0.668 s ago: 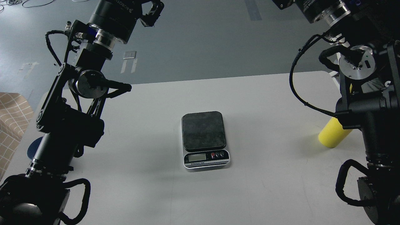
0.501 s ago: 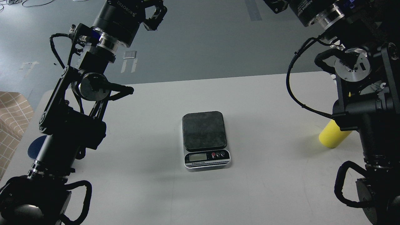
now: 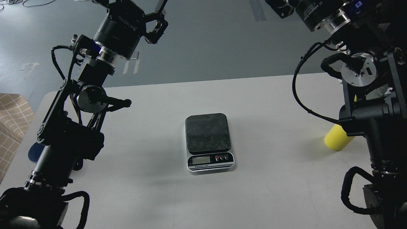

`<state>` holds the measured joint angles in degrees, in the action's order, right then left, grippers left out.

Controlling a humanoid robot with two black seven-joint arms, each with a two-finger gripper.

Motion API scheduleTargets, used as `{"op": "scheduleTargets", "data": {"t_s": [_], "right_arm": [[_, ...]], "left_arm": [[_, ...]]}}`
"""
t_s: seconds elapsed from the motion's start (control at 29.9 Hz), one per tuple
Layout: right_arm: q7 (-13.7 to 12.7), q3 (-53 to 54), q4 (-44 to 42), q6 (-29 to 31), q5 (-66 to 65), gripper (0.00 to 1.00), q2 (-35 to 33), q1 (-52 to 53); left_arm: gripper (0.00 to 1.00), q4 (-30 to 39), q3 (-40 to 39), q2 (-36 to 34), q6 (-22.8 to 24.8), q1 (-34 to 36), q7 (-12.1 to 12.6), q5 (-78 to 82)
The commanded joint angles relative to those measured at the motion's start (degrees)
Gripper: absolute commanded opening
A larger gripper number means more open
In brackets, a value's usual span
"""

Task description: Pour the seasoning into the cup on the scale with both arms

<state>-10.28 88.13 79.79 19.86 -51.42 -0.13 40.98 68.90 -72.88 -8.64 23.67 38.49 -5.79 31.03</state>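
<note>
Head view, right arm hiding seasoning

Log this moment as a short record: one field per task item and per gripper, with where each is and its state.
scale: centre of the white table, platform bare
cup: near the table's left edge, mostly hidden behind the left arm
seasoning: on the table at right, top hidden by the right arm
left gripper: raised above the far left, fingers spread, empty
right gripper: at the top edge, cut off; state unclear
</note>
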Motion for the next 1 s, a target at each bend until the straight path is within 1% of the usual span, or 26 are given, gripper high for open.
{"op": "scheduleTargets", "data": {"t_s": [0.0,0.37,0.53,0.67,0.9,0.97], "right_arm": [[0.0,-0.15,0.01,0.0,0.01,0.99,0.13,-0.2],[-0.09,-0.15,0.01,0.09,0.01,0.99,0.13,-0.64],[0.0,-0.15,0.01,0.09,0.09,0.99,0.13,-0.64],[-0.09,-0.15,0.01,0.09,0.09,0.99,0.13,-0.64],[0.0,-0.15,-0.25,0.09,0.01,0.99,0.13,-0.73],[0.0,-0.07,-0.43,0.09,-0.08,0.99,0.13,-0.64]], "left_arm": [[0.99,0.01,-0.16,0.2,-0.03,0.36,0.08,0.0],[0.99,0.09,-0.6,0.37,-0.47,0.71,-0.18,-0.09],[0.99,0.09,-0.6,0.46,-0.12,0.71,0.26,-0.09],[0.99,0.09,-0.86,0.64,-0.12,0.54,-0.09,0.0],[0.99,0.09,-2.62,0.9,-2.93,0.45,-0.8,-2.45],[0.99,0.09,-2.62,0.81,-2.41,0.54,-1.15,-3.51]]}}
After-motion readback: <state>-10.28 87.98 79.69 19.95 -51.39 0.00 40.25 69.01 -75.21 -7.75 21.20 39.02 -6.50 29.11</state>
